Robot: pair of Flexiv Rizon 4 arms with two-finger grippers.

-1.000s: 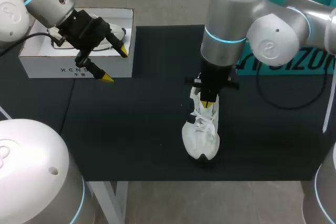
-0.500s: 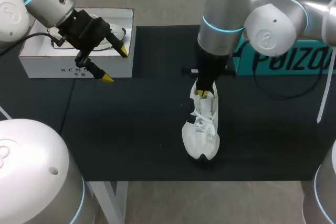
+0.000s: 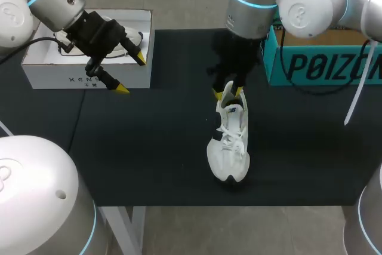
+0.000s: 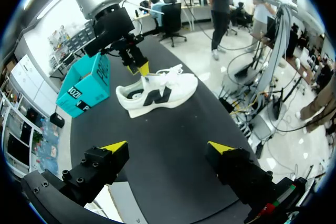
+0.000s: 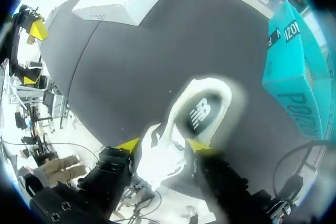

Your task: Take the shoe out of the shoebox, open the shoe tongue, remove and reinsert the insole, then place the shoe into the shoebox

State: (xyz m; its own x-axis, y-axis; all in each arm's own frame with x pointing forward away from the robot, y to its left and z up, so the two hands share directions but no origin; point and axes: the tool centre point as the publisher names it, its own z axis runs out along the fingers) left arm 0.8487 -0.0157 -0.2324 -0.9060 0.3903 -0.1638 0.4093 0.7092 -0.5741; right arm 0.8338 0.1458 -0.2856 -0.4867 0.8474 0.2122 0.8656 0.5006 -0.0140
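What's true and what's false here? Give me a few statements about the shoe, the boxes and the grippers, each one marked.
1. The shoe stands on its sole on the mat, outside both boxes. True.
2. The left gripper holds the shoe. False: it is open and empty, by the white box.
3. The teal box sits on the right arm's side of the table. True.
4. The right gripper is over the shoe's toe. False: it is over the heel end.

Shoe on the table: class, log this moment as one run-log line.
shoe: upright on mat, outside white box | right gripper: over heel end | left gripper: open, beside white box
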